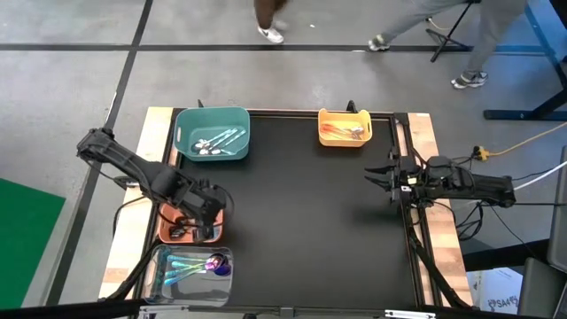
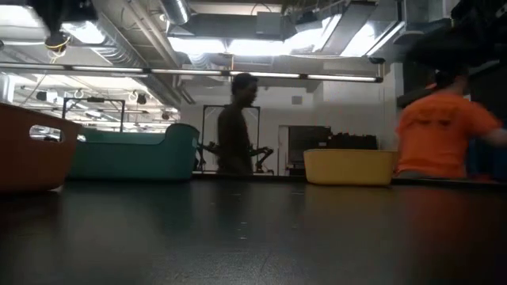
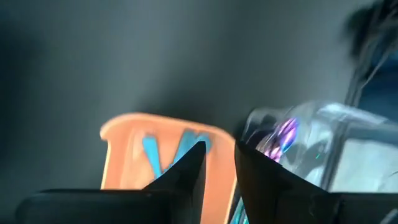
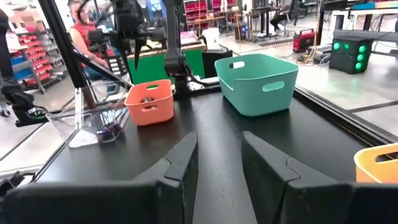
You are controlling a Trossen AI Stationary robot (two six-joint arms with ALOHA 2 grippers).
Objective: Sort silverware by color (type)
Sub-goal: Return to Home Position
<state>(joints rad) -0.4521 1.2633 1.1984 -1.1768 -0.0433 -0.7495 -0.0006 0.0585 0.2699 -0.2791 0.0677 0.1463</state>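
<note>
Right now I am watching the left hand [image 3: 219, 149] hovering over the orange bin [image 3: 121, 165] at the left edge of the tabletop [image 1: 310, 221]. Its two fingers are standing a narrow gap apart and gripping nothing. Three light-blue utensils [image 3: 163, 151] are lying inside that bin. Just beside it, along the same edge, the clear bin [image 1: 159, 285] is holding iridescent purple-rainbow spoons [image 1: 213, 262] together with some teal-blue ones. Along the far edge, the teal bin [image 1: 186, 118] is carrying shiny silver spoons [image 1: 205, 147], and the yellow bin [image 1: 324, 117] is carrying orange-copper spoons [image 1: 341, 133]. The right hand [image 1: 379, 178] is waiting at the right edge, well apart from every bin, its fingers parted and holding nothing, pointing inward across the black surface.
</note>
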